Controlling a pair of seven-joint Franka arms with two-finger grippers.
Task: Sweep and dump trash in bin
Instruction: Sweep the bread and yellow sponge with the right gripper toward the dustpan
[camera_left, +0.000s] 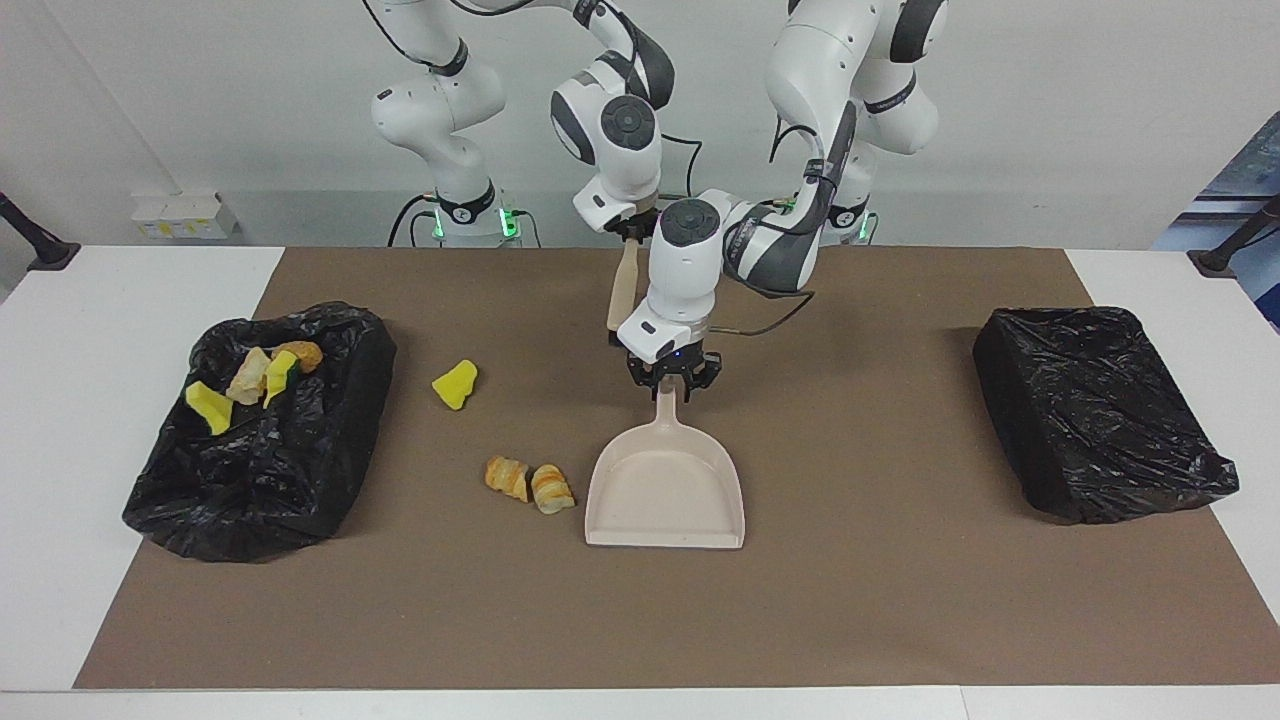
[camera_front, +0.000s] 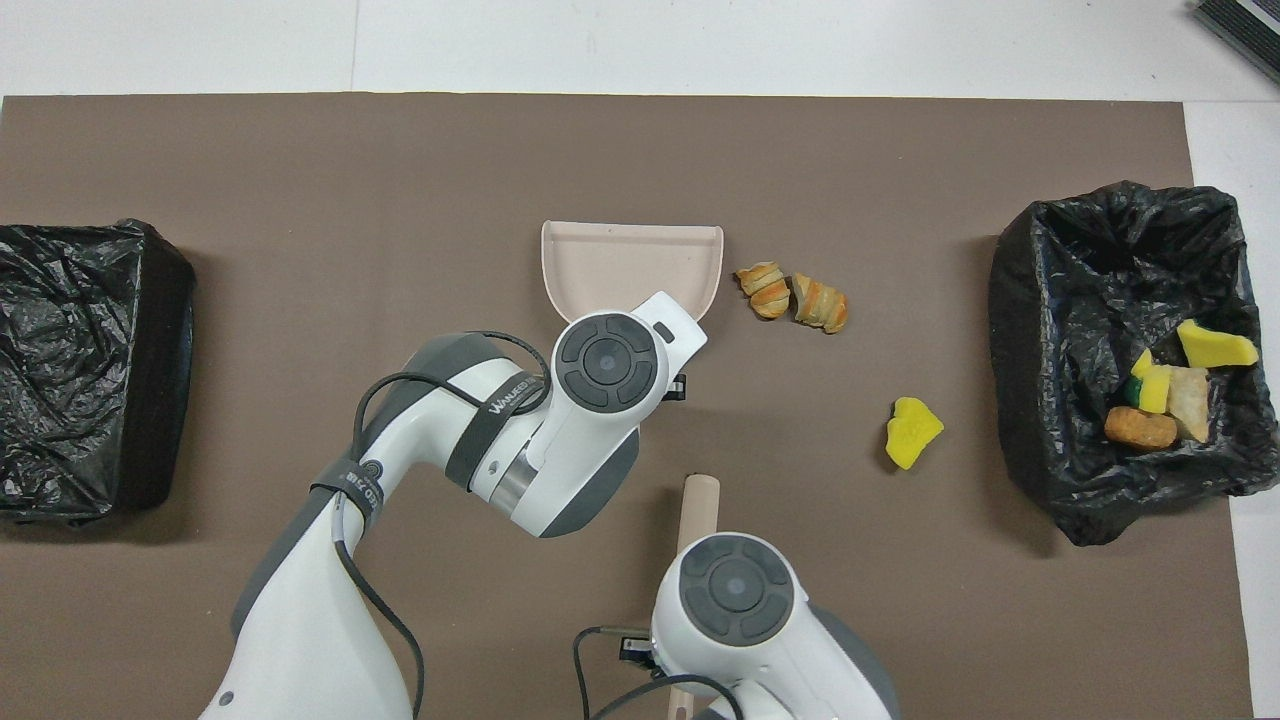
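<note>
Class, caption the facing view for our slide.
Left pincer at the dustpan handle; three trash pieces remain on the mat.

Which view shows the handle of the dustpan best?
The facing view: there the dustpan handle runs in plain sight from the pan up into the left hand. In the overhead view the left arm covers the handle, and only the dustpan's tray shows.
</note>
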